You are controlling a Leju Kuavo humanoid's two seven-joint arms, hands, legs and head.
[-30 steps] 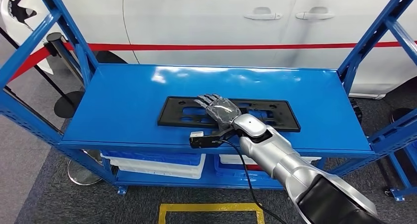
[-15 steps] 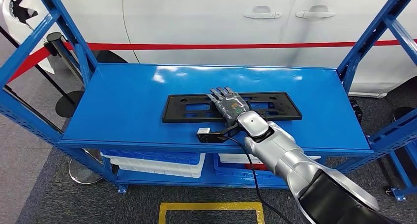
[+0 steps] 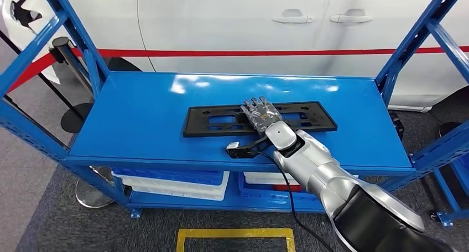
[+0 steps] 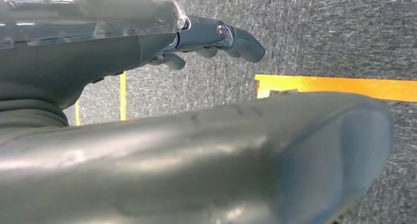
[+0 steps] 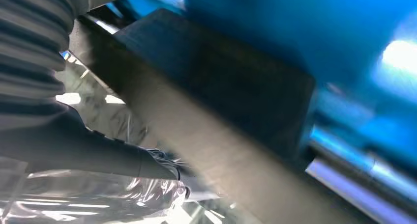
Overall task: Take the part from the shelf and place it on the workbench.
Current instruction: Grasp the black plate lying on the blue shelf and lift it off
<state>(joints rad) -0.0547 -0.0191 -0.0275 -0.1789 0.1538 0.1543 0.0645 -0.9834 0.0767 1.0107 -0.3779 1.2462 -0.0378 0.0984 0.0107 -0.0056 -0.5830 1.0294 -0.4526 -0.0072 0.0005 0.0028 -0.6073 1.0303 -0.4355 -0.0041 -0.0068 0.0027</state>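
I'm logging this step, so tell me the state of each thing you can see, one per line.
Part: flat on the shelf, not lifted.
Right hand: resting on the part, fingers spread.
Left hand: empty, over the floor, fingers slightly curled.
Car doors: closed.

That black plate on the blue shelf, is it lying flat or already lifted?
Lying flat, it seems. The black plate rests along the blue shelf, with the right hand on top of it; whether the fingers grip it, I cannot tell.
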